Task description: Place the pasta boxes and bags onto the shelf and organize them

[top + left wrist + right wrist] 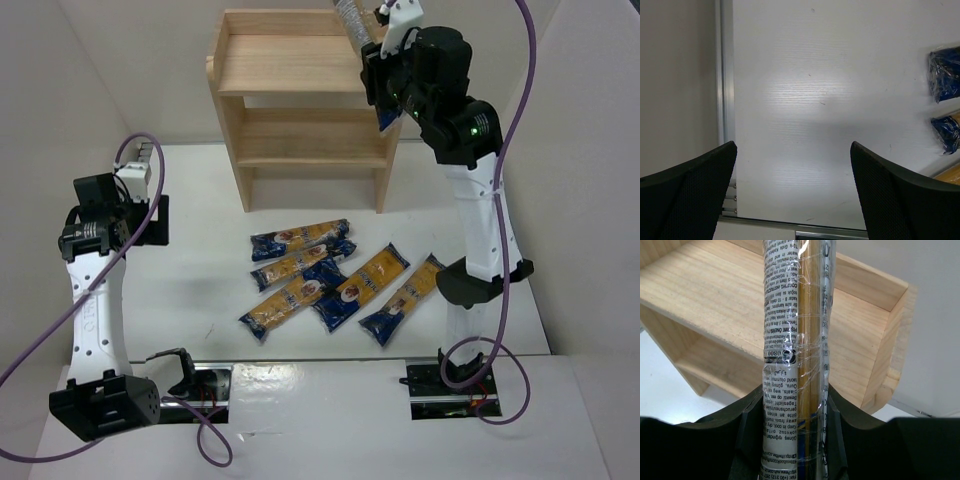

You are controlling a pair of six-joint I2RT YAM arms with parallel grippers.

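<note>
Your right end effector (794,410) pinches a spaghetti pack (790,315), with the shelf (705,290) ahead; released on end, the pack could topple.

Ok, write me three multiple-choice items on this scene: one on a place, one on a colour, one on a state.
1. Where is the held pack in the right gripper?
A) up by the shelf, at its top tier
B) lying flat with the others
C) under the lowest tier

2. The packs lying on the table are mainly:
A) red
B) green
C) dark blue

3. The left gripper is:
A) shut on a bag
B) open and empty
C) gripping wood

Answers:
1 A, the held pack rises beside the top tier's right panel.
2 C, blue wrappers show yellow spaghetti.
3 B, its fingers stand apart over bare table.
</note>
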